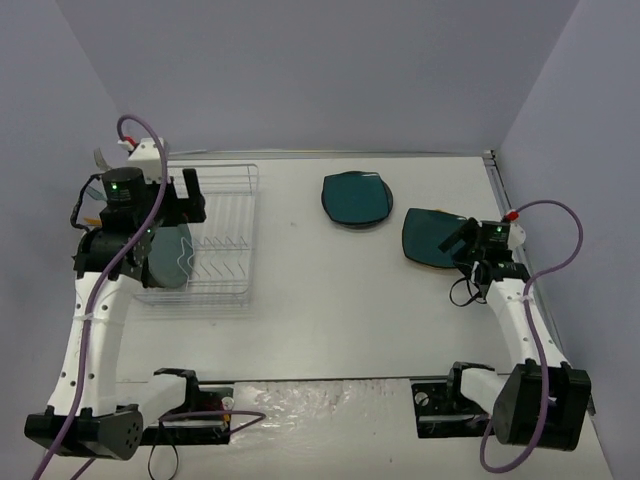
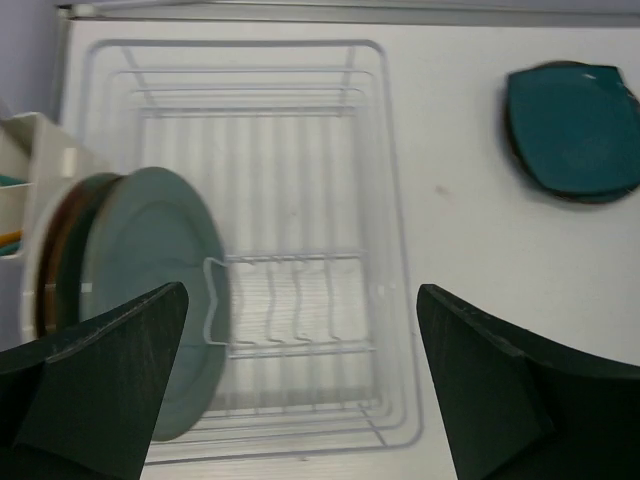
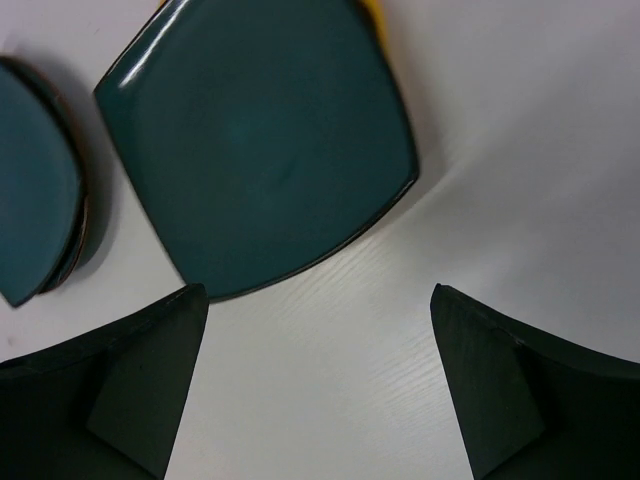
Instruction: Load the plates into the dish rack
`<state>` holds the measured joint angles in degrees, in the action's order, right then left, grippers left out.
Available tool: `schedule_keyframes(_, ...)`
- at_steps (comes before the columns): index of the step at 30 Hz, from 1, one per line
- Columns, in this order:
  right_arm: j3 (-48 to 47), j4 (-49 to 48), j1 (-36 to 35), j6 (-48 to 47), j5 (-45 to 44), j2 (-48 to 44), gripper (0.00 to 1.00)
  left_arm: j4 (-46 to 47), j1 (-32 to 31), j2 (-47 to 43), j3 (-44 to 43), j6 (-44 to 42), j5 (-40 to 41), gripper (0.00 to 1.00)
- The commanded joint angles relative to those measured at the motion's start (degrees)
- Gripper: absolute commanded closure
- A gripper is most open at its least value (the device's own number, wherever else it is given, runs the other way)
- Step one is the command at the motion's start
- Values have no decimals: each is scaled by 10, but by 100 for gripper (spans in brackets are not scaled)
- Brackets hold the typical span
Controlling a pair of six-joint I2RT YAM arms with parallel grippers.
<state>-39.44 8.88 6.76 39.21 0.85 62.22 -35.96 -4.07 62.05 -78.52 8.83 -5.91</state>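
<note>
dish rack edge lies under gaping left claw, teal plate rim before gaping right claw.

White table, dish rack, centre plate stack, right plate stack

no text, label, brand, number or sign can be read anywhere.

Between black left fingers: white rack, blue-grey plate. Ahead of black right fingers: dark teal plate, yellow plate beneath.
</note>
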Motion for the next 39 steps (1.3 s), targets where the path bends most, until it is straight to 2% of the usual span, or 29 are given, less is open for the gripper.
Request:
schedule_keyframes(1, 21, -75, 63, 5, 26, 31, 11, 20, -57, -13, 38, 61, -71, 3)
schedule_keyframes(5, 58, -145, 109, 3, 56, 66, 14, 42, -79, -22, 79, 84, -95, 3)
schedule_keyframes(9, 87, -238, 120, -5, 90, 96, 21, 49, -99, -27, 111, 95, -101, 3)
schedule_keyframes(16, 125, -378, 141, -13, 139, 146, 40, 46, -113, -40, 134, 103, -102, 3)
schedule_keyframes(23, 142, -451, 148, -18, 169, 189, 62, 43, -115, -46, 138, 109, -101, 3)
schedule_keyframes(24, 143, -456, 149, -18, 171, 196, 69, 44, -116, -47, 139, 110, -102, 3)
schedule_keyframes(28, 147, -456, 154, -15, 170, 197, 82, 48, -118, -46, 142, 111, -102, 3)
schedule_keyframes(30, 152, -447, 158, -12, 168, 179, 91, 51, -119, -45, 147, 113, -106, 3)
schedule_keyframes(33, 150, -414, 159, -14, 161, 147, 99, 53, -119, -41, 152, 117, -112, 3)
schedule_keyframes(39, 144, -345, 168, -1, 149, 68, 100, 53, -122, -36, 154, 116, -118, 3)
